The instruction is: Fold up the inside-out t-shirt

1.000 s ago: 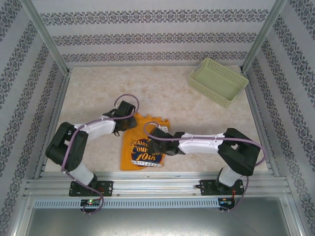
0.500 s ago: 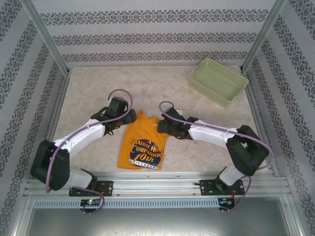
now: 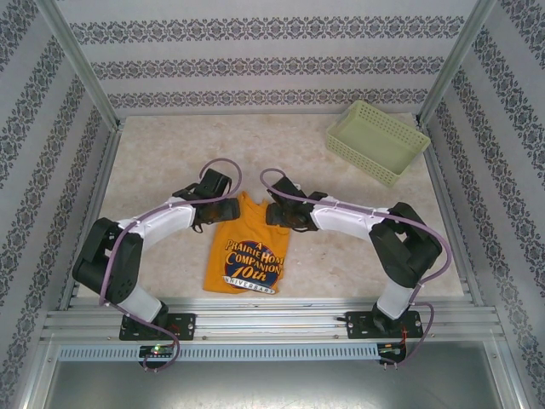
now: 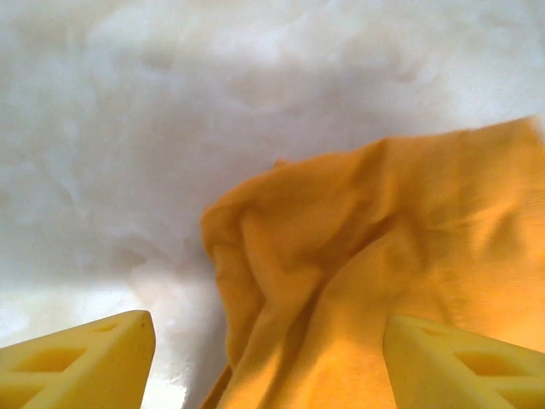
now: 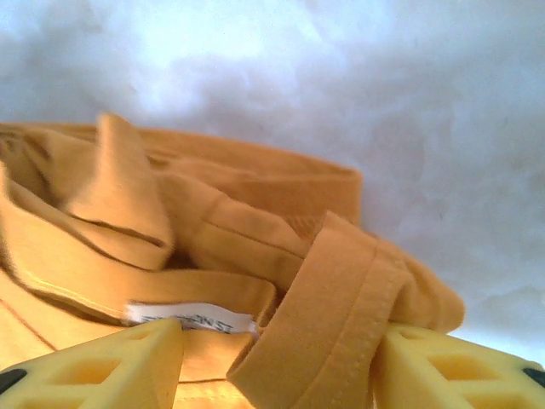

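The yellow ribbed plastic fingers point(image 4: 77, 354) of the left gripper point(image 3: 223, 207) are being held wide apart, released, with a rumpled edge of the inside-out t-shirt point(image 4: 383, 230) lying loose between them and nothing being clamped. The right gripper point(image 3: 274, 213) is likewise being kept parted, its fingers point(image 5: 102, 366) being set either side of a thick stitched band of the shirt; the band is being touched by one finger, while a gap is being left at the other, so no firm grasp is being shown. A small white sewn label point(image 5: 192, 317) is being exposed just beside that finger. The soft orange-yellow cotton is being seen in creased, overlapping folds, and both grippers are being placed at the shirt's far end, one at each side. The garment point(image 3: 247, 256) is being laid flat as a narrow, tapering shape near the table's front middle, its dark round text graphic point(image 3: 251, 260) being turned upward. The table point(image 3: 170, 162) is being seen as a pale, marbled, smooth surface. A pale green plastic lattice basket point(image 3: 376, 141) is being kept well apart at the far right corner. The space is being enclosed by patterned striped wallpaper point(image 3: 255, 64) and metal rails point(image 3: 272, 319).
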You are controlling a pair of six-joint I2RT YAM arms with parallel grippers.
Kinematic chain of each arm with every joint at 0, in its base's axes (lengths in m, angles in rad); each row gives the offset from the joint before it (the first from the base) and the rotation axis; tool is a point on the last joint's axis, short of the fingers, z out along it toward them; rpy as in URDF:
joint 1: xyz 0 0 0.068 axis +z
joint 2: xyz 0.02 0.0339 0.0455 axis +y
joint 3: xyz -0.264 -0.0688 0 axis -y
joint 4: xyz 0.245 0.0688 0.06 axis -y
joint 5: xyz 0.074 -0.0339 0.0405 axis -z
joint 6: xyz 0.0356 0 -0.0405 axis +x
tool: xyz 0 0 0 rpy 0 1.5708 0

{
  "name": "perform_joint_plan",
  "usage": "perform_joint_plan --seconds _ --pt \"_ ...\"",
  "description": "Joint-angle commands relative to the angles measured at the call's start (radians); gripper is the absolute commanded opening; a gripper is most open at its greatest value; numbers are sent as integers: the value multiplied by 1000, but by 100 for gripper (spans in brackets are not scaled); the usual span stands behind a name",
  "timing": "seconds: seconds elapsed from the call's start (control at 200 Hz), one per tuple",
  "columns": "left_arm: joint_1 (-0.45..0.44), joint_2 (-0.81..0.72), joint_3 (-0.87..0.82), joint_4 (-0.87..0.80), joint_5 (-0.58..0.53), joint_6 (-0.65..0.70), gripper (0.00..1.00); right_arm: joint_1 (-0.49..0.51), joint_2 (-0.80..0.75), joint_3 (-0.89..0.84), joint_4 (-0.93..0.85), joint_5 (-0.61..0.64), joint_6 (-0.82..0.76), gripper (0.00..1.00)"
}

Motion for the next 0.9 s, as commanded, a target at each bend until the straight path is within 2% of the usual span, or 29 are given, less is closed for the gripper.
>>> perform_joint_plan --seconds 0.0,0.145,0.275,0.43,0.52,0.575,0.654,0.724,0.849,0.899 --pt "-38 -19 66 -49 -58 67 73 -14 7 35 -39 54 -53 59" --pt "-48 68 117 -42 -35 66 72 -39 4 29 -38 46 -41 59" --pt "-59 124 157 -35 -35 65 67 -53 11 6 -34 40 -30 58" --pt "-58 181 207 -42 -54 59 48 -54 25 -2 -18 28 -31 41" --pt "-57 203 230 -44 -53 58 35 -57 35 9 -28 29 -32 35" --pt "-55 215 242 -48 -45 55 31 -58 44 23 -54 38 -31 36" --pt "-55 226 251 -48 -36 52 25 -58 47 26 -74 48 -24 47" --pt "-55 226 255 -51 -36 48 18 -58 38 13 -72 53 -12 52" --pt "-53 223 257 -54 -40 48 7 -58 44 10 -71 36 -2 50" --pt "-52 222 260 -58 -42 48 4 -56 47 13 -71 35 -3 47"
